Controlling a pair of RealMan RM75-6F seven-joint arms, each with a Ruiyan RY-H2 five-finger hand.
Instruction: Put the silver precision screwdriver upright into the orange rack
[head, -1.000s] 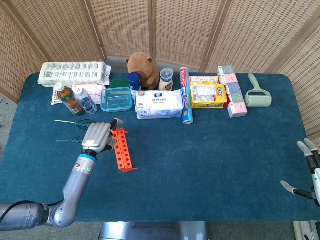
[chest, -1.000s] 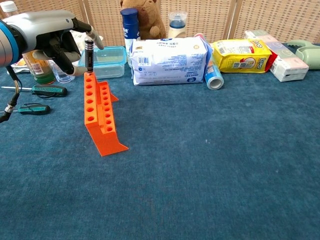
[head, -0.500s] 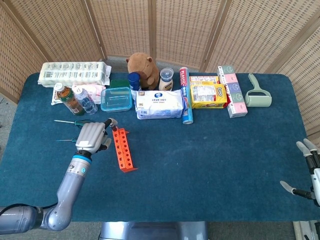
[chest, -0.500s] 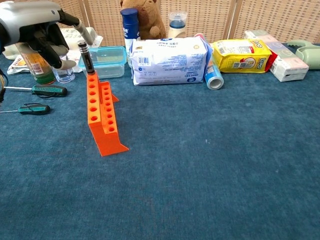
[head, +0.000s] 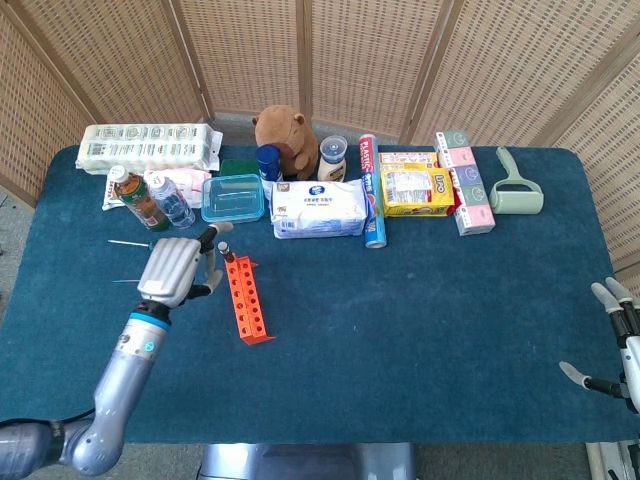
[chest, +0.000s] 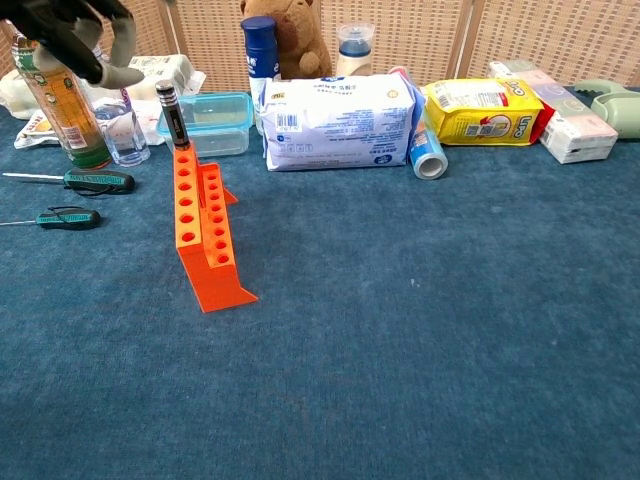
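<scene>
A staged robot test bench, this one, not a lived-in room. A table (head: 400, 300) wears blue felt edge to edge, and woven cane screens (head: 350, 60) fence it off on three sides. Along the back runs a line-up of mixed props: tissue pack (head: 150, 146), drink bottle (head: 138, 198), plastic tub (head: 233, 198), plush toy (head: 284, 130), wipes pack (head: 320, 209), yellow snack bag (head: 415, 190), lint roller (head: 516, 186). Groceries, toys and tools side by side, all laid out for handling trials. An orange rack (chest: 203, 232) sits out front with screwdrivers (chest: 70, 181) beside it.
</scene>
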